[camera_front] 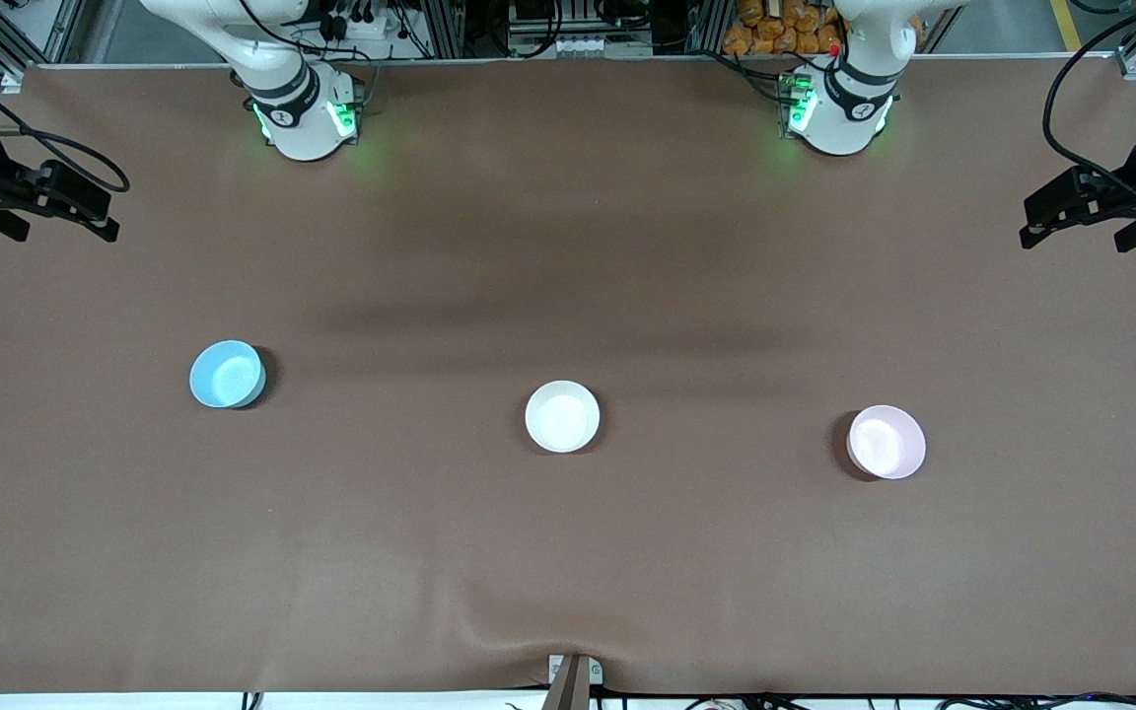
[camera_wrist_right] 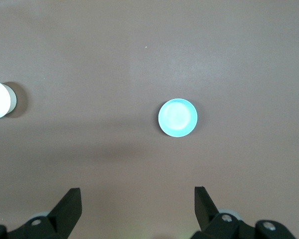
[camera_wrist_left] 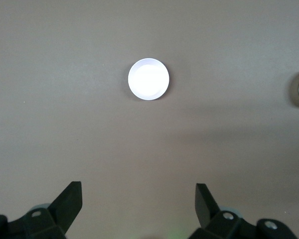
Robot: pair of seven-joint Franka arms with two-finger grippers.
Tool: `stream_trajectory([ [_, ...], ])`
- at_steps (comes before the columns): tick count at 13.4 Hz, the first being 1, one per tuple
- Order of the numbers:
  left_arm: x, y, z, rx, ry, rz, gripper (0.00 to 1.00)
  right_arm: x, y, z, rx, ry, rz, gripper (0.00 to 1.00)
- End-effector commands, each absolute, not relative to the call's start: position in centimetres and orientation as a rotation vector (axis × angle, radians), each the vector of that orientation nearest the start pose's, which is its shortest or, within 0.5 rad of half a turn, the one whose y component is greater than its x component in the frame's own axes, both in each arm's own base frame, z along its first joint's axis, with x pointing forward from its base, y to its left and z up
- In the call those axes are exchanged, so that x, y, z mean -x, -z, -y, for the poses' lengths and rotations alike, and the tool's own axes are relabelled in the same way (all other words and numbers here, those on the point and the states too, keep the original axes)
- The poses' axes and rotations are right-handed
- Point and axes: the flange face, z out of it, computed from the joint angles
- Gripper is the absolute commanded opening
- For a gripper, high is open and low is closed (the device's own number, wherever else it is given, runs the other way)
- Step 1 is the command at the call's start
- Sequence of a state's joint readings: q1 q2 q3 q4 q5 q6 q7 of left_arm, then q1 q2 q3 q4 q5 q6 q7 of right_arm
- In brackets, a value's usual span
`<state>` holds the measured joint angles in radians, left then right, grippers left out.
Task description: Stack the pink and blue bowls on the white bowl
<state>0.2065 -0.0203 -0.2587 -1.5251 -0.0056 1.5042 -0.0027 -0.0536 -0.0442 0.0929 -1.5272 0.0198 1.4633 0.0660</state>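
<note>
Gaping, empty: left end effector (camera_wrist_left: pixel 138 205), right end effector (camera_wrist_right: pixel 138 204).

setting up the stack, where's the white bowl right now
In the front view the white bowl sits upright mid-table, between the blue bowl toward the right arm's end and the pink bowl toward the left arm's end, touching neither.

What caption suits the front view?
Blue bowl, white bowl, pink bowl apart; both grippers open.

Bowls on the table (camera_front: pixel 568 552): three in total.
- One blue bowl (camera_front: pixel 227 375).
- One white bowl (camera_front: pixel 562 416).
- One pink bowl (camera_front: pixel 886 442).

Robot arms: two. Grippers: two, the left gripper (camera_front: pixel 1071 212) and the right gripper (camera_front: pixel 55 202), one per arm.
</note>
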Motion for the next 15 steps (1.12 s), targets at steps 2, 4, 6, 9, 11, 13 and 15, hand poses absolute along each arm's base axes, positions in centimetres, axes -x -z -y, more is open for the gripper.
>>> stream_trajectory([
  [2,-53.7,-65.8,2.2,3.146,-0.016,-0.055,1.0,-53.0,-66.3,-2.1,3.108,-0.041,-0.036,1.0],
  [4,-53.9,-65.4,1.9,3.146,-0.027,-0.045,1.0,-53.0,-66.2,-2.1,3.108,-0.043,-0.036,1.0],
  [6,-54.0,-65.3,1.3,3.15,-0.03,-0.033,1.0,-53.0,-66.2,-2.2,3.108,-0.043,-0.036,1.0],
  [9,-53.8,-65.0,1.0,3.149,-0.054,0.041,1.0,-53.0,-66.2,-2.0,3.106,-0.043,-0.041,1.0],
  [11,-53.3,-64.9,1.1,3.148,-0.106,0.096,1.0,-53.0,-66.2,-2.1,3.106,-0.046,-0.039,1.0],
  [13,-53.3,-64.8,1.1,3.148,-0.111,0.099,1.0,-53.0,-66.2,-2.1,3.106,-0.043,-0.039,1.0],
  [15,-53.3,-64.7,1.0,3.144,-0.11,0.102,1.0,-53.0,-66.2,-2.1,3.106,-0.043,-0.039,1.0],
])
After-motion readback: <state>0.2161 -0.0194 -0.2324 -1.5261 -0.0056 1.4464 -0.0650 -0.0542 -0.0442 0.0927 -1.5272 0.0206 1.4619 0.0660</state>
